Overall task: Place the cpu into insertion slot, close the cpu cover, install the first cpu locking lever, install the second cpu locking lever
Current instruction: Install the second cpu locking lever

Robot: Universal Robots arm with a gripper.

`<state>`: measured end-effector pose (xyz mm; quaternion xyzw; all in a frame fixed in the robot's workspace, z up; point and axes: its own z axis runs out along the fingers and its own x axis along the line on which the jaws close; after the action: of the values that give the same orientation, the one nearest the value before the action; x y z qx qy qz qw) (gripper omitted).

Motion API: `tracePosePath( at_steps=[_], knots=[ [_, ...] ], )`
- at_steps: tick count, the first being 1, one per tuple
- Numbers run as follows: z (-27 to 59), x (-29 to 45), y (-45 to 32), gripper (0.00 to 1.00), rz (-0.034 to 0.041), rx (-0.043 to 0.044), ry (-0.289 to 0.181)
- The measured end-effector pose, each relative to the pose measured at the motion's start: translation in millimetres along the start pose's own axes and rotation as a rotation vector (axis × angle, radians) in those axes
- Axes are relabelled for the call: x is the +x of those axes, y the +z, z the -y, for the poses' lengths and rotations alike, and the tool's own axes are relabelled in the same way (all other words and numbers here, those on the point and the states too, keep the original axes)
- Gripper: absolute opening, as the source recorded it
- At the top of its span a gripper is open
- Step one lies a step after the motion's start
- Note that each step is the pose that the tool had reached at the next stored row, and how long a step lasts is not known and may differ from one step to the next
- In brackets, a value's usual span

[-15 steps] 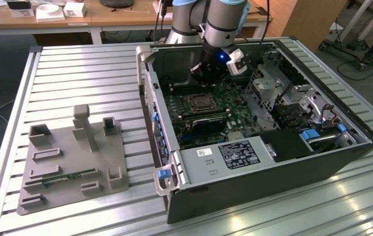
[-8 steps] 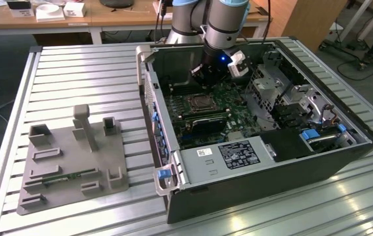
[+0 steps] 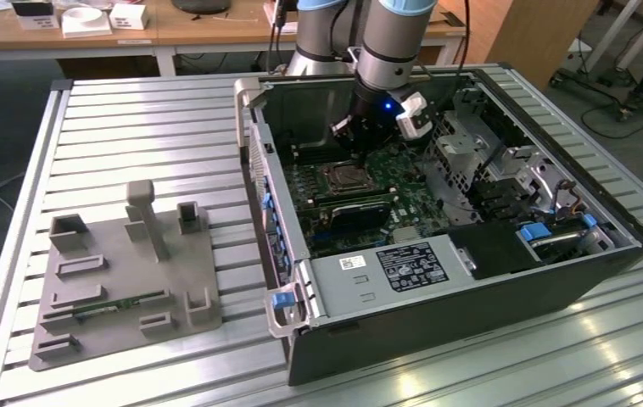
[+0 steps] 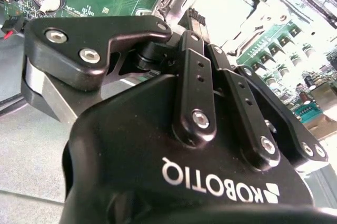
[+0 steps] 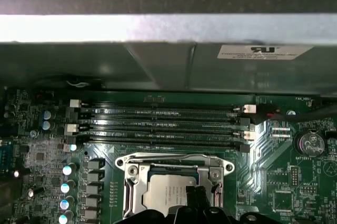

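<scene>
The cpu (image 5: 166, 192) lies in the insertion slot (image 5: 132, 190), just beside the memory slots (image 5: 158, 124).

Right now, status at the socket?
Gripper shut, tips over the cpu. Cpu sits in the insertion slot, cpu cover looks down around it. Nothing seen blocking.

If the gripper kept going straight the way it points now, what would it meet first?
Most likely the metal top of the cpu, seated in the insertion slot directly beyond the gripper in the first wrist view. The gap between them is hard to judge.
</scene>
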<state>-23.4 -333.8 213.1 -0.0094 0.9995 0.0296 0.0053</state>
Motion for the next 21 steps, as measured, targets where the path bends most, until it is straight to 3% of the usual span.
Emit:
tracePosePath(
  at_steps=[10, 15, 21],
  knots=[
    [0.3, -0.2, 0.0, 0.1, -0.0001, 0.0, 0.0],
    [0.5, -8.7, 0.1, 0.1, -0.0001, 0.0, 0.0],
    [0.3, -9.6, -3.8, 0.1, 0.0, 0.0007, 0.0]
  ],
)
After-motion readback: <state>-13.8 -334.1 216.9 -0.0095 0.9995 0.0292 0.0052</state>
